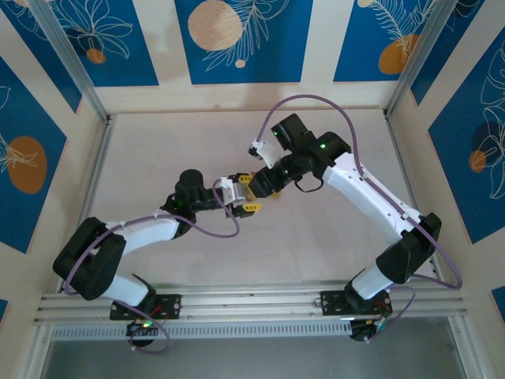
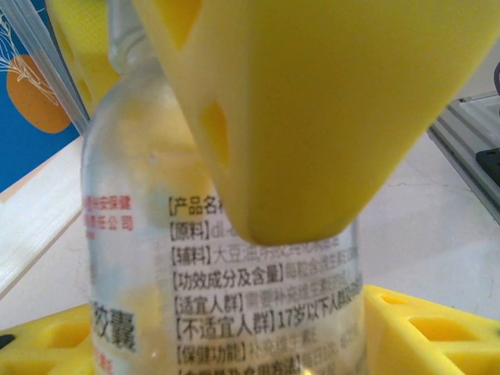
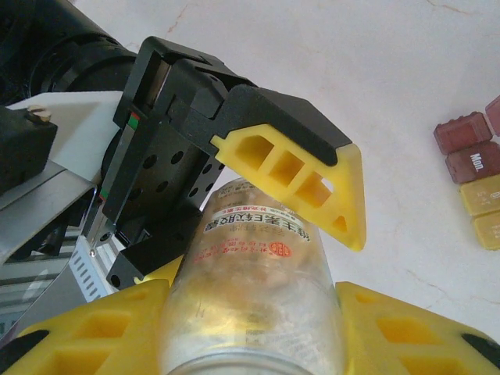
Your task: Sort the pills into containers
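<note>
Right wrist: left claw (image 3: 250,226) flanks the bottle (image 3: 250,308), containers (image 3: 473,183) well apart

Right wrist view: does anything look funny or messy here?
Nothing is spilled or broken. The odd bit: the clear bottle with a printed label seems held up off the white table; the right gripper clamps it and the left gripper sits around it too.

At the pale table's (image 1: 331,237) centre, the yellow-fingered left gripper (image 1: 248,194), extended from 7 o'clock, is seen just beside the right gripper (image 1: 260,186), extended from 5 o'clock.
</note>
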### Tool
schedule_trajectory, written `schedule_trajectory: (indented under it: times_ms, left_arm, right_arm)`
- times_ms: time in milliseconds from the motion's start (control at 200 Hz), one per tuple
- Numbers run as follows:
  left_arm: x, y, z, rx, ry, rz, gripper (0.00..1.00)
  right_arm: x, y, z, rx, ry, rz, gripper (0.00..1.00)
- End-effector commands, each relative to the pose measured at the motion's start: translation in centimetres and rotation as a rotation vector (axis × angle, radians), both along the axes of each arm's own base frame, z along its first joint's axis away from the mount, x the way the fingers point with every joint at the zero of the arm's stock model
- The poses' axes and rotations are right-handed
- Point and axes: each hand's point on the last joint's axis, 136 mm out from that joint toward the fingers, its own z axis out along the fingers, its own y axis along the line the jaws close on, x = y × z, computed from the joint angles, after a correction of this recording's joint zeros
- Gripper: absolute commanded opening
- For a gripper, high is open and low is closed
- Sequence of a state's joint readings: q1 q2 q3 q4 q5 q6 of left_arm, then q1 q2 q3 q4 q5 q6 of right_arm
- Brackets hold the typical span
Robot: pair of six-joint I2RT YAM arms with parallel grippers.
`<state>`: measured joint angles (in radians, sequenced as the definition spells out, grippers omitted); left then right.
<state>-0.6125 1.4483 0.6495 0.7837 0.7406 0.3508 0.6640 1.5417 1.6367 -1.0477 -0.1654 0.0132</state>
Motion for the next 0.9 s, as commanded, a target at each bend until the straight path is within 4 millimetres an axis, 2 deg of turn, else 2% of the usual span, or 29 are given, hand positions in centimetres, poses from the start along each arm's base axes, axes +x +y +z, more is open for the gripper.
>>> schedule_trajectory:
  times_ms: [0,445,895]
  left_arm:
    - [-0.40,0.09,1.53,-0.016,-0.058,-0.029,0.63]
    - [-0.30,0.27,1.39,-0.008,-0.074,-0.013,0.53]
    - [-0.27,0.28,1.45,-0.008,-0.082,-0.013,0.55]
  right_arm:
    - [-0.65,0.70,2.00,0.056,-0.011,0.020,0.43]
    - [-0.85,0.60,2.10,0.052,-0.012,0.019,0.43]
    - [-0.48,0.32,2.74,0.046,-0.031,0.007,0.44]
